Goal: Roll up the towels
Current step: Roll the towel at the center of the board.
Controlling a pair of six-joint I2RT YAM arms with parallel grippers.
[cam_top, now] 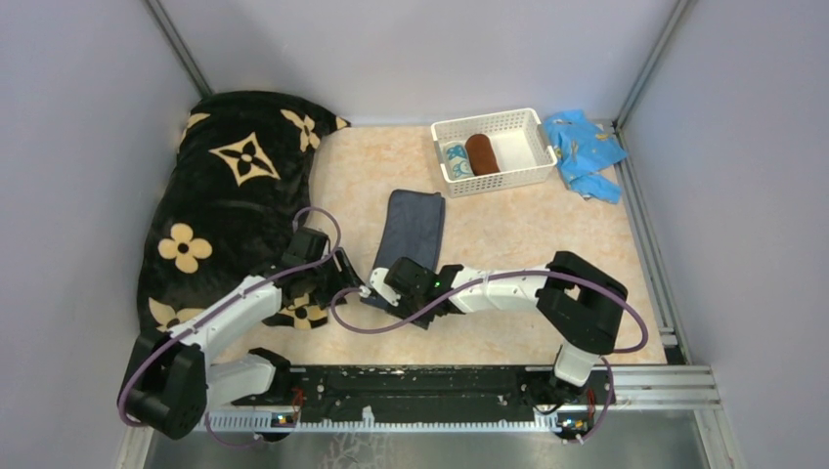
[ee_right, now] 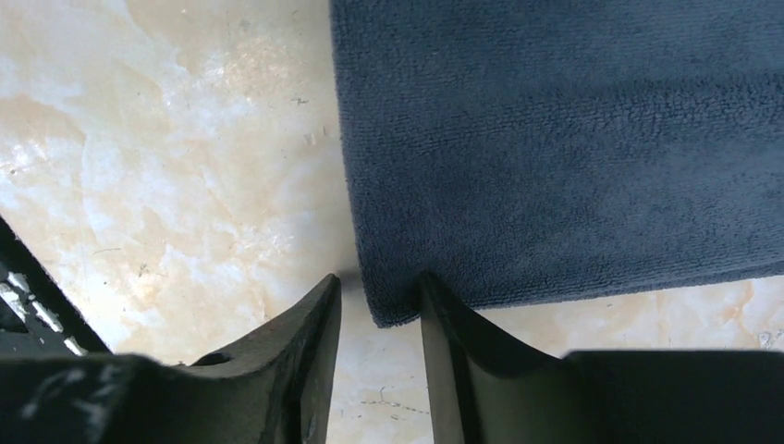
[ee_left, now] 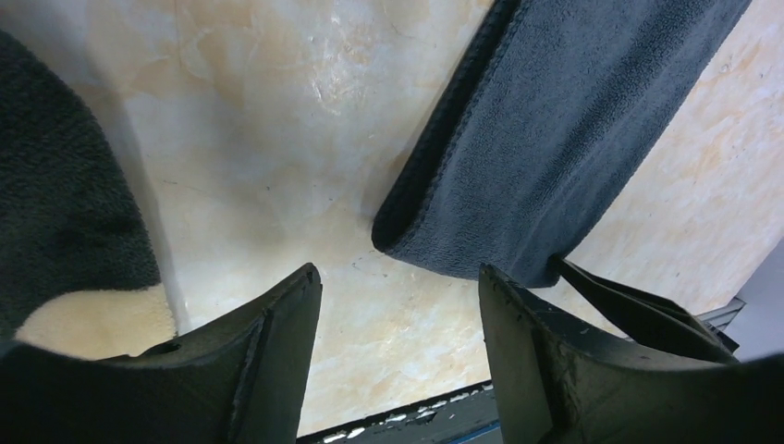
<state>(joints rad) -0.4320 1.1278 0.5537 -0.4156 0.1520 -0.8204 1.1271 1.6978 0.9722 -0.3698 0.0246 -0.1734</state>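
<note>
- The slate towel (cam_top: 415, 227) lies flat on the surface (cam_top: 528, 230), near end at my tools.
- My left tool (ee_left: 398, 277) gapes wide beside a corner; right tool (ee_right: 379, 282), narrowly apart, straddles a corner tip.
- Soft, floppy, light: I'd pinch its corners.

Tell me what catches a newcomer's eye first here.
A big black flowered blanket fills the left side. At centre a dark grey-blue towel lies flat, left gripper and right gripper at its near end. The white basket, back right, holds a rust-brown towel and a teal-patterned towel.
</note>
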